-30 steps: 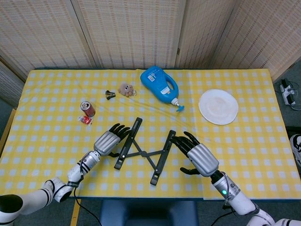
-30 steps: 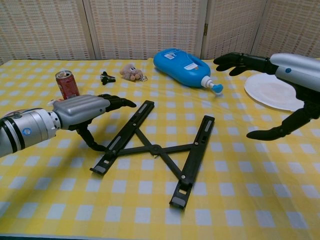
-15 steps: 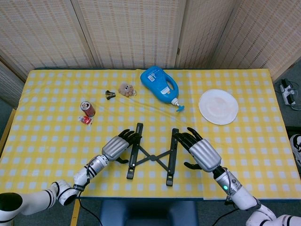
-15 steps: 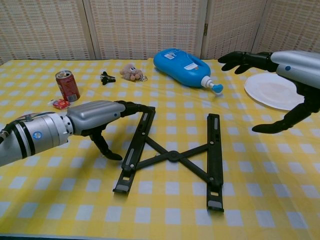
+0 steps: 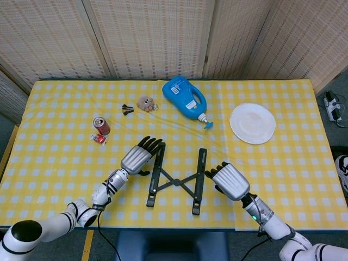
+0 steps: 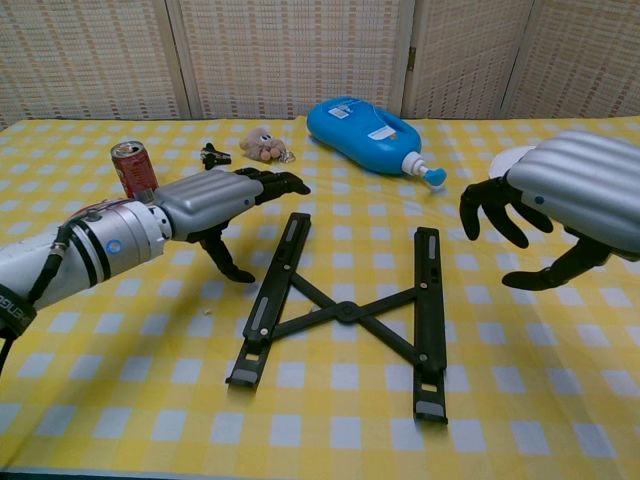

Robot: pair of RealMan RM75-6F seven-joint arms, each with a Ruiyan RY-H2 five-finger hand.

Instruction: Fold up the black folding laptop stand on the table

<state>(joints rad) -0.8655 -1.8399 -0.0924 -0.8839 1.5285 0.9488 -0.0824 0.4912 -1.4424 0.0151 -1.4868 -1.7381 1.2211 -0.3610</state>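
Woven folding screens (image 5: pixel 152 38) behind yellow checked table (image 5: pixel 54 157)

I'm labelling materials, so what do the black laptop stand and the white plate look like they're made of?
Laptop stand: thin, straight black bars with a matte finish, probably painted metal or hard plastic.
Plate: white, thin-rimmed, dull surface with no glare, likely paper or plastic; ceramic not ruled out.

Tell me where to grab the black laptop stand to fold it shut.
Probably by the two long side rails of the laptop stand, one hand on each, pressing inward from the outer sides. It lies flat and the crossed links between the rails look like they scissor closed. The left hand and right hand already flank it.
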